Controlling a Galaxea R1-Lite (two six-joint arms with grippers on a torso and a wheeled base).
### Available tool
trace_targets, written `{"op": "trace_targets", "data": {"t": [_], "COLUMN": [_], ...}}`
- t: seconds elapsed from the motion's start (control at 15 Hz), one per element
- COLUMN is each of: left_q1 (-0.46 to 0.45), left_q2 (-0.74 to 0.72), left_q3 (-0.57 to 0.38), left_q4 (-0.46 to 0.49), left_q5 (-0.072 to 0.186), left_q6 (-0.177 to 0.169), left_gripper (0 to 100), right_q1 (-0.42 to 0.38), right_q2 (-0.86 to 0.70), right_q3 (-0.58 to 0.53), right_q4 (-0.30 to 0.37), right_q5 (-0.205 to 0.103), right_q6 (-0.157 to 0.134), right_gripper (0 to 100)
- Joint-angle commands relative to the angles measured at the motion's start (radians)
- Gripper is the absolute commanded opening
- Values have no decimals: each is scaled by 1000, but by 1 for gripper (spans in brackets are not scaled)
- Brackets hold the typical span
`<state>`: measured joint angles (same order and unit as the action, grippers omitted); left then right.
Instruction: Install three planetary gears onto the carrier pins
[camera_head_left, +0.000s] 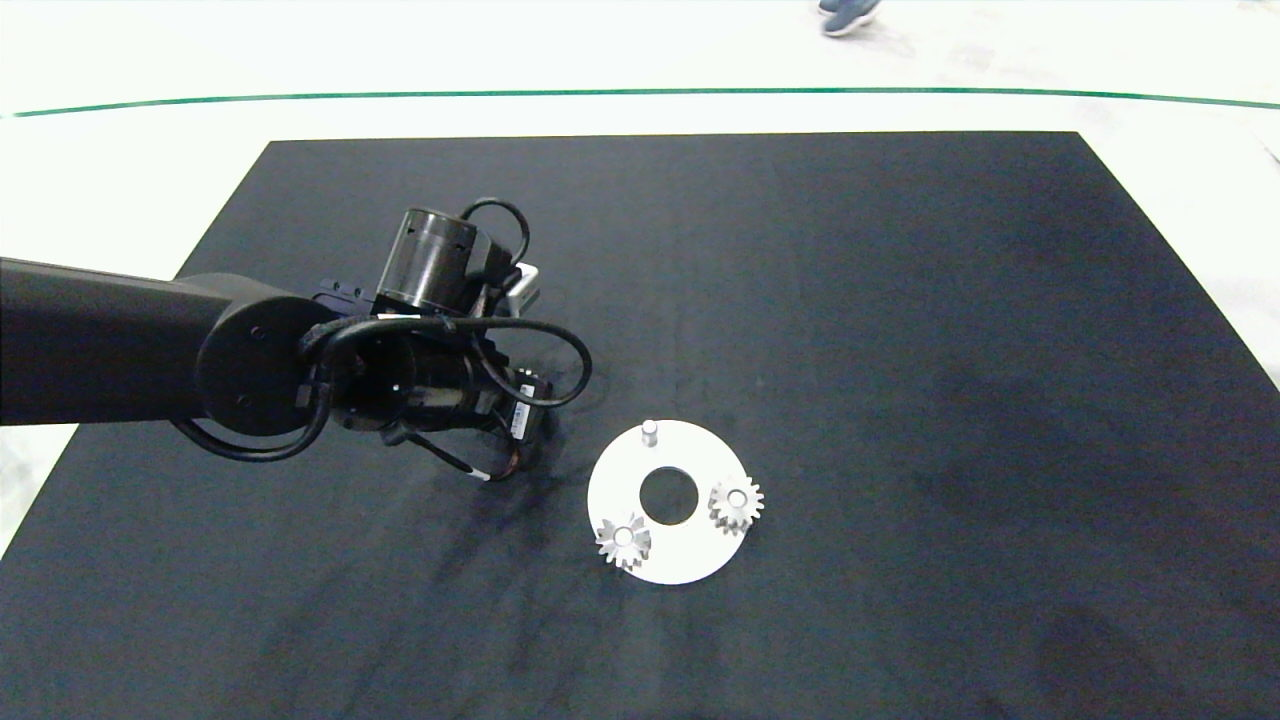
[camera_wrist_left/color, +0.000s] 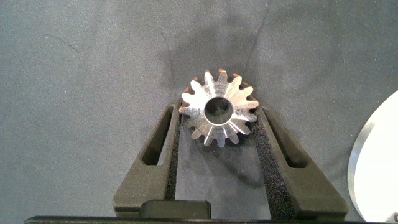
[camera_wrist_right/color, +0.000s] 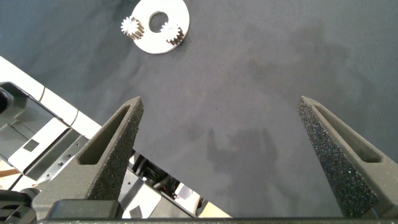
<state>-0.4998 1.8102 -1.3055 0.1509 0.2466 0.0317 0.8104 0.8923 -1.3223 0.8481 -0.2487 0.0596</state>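
Here, left claw (camera_wrist_left/color: 217, 140) clamping gear (camera_wrist_left/color: 219, 116)

A big dark mat (camera_head_left: 900, 300) covers the surface, and it looks a bit rubbed and patchy in places. Around it the floor (camera_head_left: 150, 170) is pale and very bright with light. A thin green line (camera_head_left: 600, 92) runs across the floor past the mat's far edge. Up at 12 o'clock, a person's blue shoe (camera_head_left: 850, 14) stands on the floor.
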Motion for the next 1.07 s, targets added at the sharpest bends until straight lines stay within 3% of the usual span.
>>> {"op": "trace_targets", "data": {"t": [0.07,0.33,0.8,1.07], "left_q1": [1,3,-39,-184], "left_q2": [-5,-12,-112,-152], "left_q3": [0,0,0,29], "left_q4": [1,1,4,4], "left_q5": [2,2,0,2], "left_q6": [1,-1,7,19], "left_gripper": [27,19,19,19], "right_q1": [0,1,0,0], "right_q2": [2,-1,-3,0], "right_q3": [6,8,6,8], "right_q4": [-3,-7,-9,-9], "right_q5": [-1,-3,-3,-3], "right_q6": [0,0,0,0], "right_gripper": [100,100,100,100]}}
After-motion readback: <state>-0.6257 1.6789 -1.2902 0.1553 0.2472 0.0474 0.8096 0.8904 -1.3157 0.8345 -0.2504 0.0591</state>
